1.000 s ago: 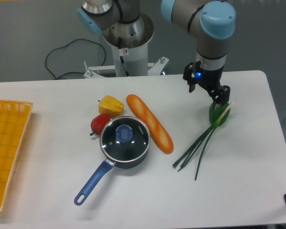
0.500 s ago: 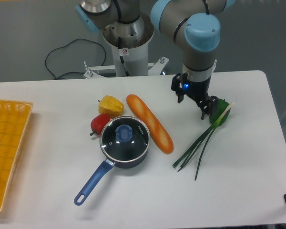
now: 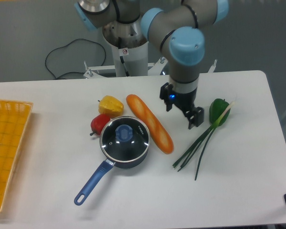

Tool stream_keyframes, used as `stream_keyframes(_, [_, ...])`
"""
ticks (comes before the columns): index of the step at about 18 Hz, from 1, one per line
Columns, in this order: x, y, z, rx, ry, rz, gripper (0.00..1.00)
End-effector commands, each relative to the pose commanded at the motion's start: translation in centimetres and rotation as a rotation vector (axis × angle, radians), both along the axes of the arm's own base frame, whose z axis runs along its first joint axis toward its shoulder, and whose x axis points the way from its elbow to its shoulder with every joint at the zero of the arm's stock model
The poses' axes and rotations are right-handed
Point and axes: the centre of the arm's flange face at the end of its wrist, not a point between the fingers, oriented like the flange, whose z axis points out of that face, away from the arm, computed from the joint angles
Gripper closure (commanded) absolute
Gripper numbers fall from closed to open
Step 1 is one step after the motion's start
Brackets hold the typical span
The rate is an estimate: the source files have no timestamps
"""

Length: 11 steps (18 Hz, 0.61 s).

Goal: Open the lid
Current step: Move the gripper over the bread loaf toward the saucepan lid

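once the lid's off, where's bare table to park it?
Bare table right of and below the green onions; another bare patch between the basket and the saucepan handle. Crowded around the lid: red pepper, yellow pepper and baguette hug it, gripper beyond the baguette.

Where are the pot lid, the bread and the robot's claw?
lid (image 3: 125, 134), fixed camera, on its blue knob
bread (image 3: 149, 123), fixed camera, middle of the loaf
gripper (image 3: 182, 111), fixed camera, between its fingertips

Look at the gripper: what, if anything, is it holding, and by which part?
Nothing. The gripper hangs empty above the table between the baguette and the green pepper; the lid sits untouched on the saucepan.
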Motion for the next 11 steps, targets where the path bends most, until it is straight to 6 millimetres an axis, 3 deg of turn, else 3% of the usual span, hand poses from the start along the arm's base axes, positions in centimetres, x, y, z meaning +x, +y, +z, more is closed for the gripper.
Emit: stream_keyframes(11, [3.9,4.0,-1.6,-0.021,-0.019,-0.074,0.0])
